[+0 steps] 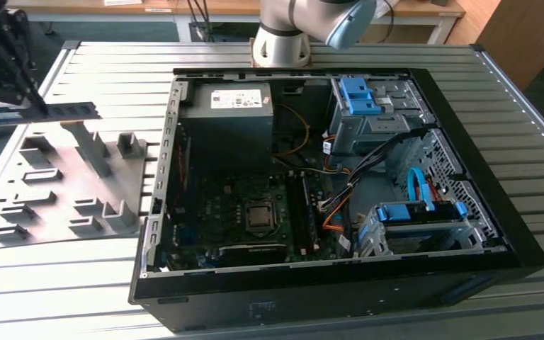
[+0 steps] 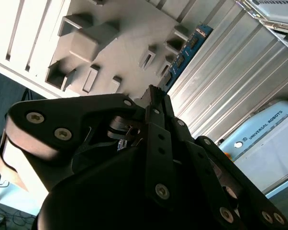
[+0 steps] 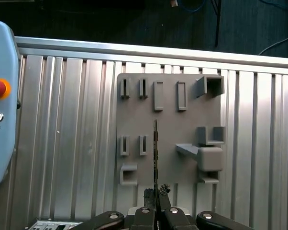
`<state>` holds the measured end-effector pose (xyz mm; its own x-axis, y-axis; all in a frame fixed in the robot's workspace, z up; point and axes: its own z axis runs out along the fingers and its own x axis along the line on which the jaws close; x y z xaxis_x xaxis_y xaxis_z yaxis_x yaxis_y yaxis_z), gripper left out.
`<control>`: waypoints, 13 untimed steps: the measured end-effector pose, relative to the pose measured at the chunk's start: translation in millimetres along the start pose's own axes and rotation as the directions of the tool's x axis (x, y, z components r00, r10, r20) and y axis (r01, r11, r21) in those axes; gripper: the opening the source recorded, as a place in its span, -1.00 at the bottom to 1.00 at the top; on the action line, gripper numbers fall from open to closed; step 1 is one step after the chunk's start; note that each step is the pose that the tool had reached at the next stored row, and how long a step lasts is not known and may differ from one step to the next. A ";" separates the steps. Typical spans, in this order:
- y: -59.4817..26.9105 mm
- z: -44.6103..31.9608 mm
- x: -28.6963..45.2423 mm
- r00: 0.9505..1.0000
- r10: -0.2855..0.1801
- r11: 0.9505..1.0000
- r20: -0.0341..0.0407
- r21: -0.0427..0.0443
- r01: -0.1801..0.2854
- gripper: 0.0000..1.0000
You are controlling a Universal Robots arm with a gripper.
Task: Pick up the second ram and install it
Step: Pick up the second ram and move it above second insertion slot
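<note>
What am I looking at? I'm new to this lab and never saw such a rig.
A robot arm stands by an open computer case lying on a ribbed metal table. The exterior view looks on from off the arm; both wrist views come from cameras riding near its gripper. To the exterior view's left of the case lies a grey moulded tray. The gripper is shut on the second ram, a thin memory stick, held above that tray.
</note>
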<state>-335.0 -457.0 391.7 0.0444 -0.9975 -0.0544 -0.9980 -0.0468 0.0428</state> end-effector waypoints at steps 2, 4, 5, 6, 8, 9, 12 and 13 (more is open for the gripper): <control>-6.7 -0.4 0.3 1.000 0.000 1.000 0.000 0.000 0.000 -0.73; -14.8 -0.6 0.7 1.000 0.000 1.000 0.000 0.000 0.000 -0.73; -19.6 -0.8 0.9 1.000 0.000 1.000 0.000 0.000 0.000 -0.73; -24.0 -1.1 1.1 1.000 0.000 1.000 0.000 0.000 0.000 -0.73; -33.1 -1.4 1.5 1.000 0.000 1.000 0.000 0.000 0.000 -0.73; -37.6 -1.5 1.7 1.000 0.000 1.000 0.000 0.000 0.000 -0.73; -51.0 -2.1 2.3 1.000 0.000 1.000 0.000 0.000 0.000 -0.73; -55.9 -2.1 2.5 1.000 0.000 1.000 0.000 0.000 0.000 -0.73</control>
<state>-279.0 -457.0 391.3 0.0444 -0.9975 -0.0544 -0.9980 -0.0468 0.0428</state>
